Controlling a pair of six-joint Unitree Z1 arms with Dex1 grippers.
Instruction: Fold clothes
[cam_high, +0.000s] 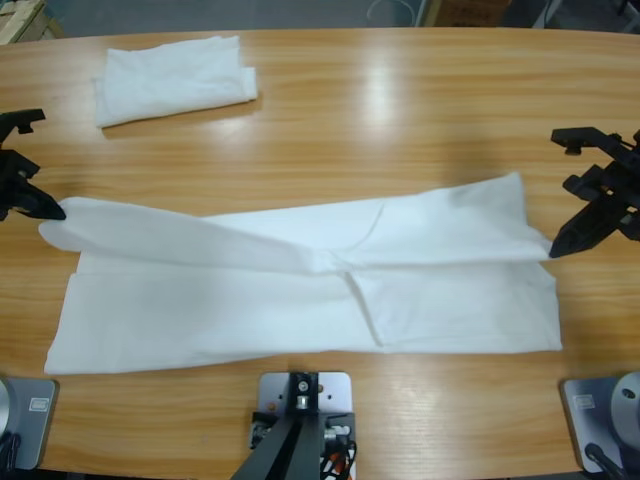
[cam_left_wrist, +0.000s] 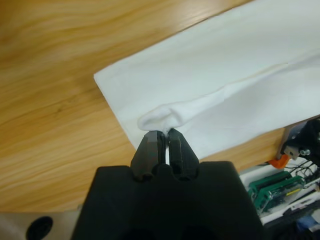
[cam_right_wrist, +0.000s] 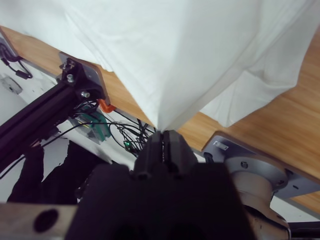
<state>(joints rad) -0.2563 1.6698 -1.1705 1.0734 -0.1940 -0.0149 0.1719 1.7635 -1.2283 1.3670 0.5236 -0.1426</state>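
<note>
A large white garment (cam_high: 300, 290) lies spread lengthwise across the wooden table, its upper layer partly folded over the lower one. My left gripper (cam_high: 50, 210) is at the garment's left end, shut on a pinched bunch of white cloth (cam_left_wrist: 160, 117). At the right end my right gripper (cam_high: 555, 248) is shut on a corner of the cloth (cam_right_wrist: 165, 122), which slopes down taut from its jaws. A second white garment (cam_high: 172, 78) lies folded at the table's back left.
The wooden table (cam_high: 400, 120) runs the full width of the high view. Below its front edge are rig parts and cables (cam_right_wrist: 100, 125).
</note>
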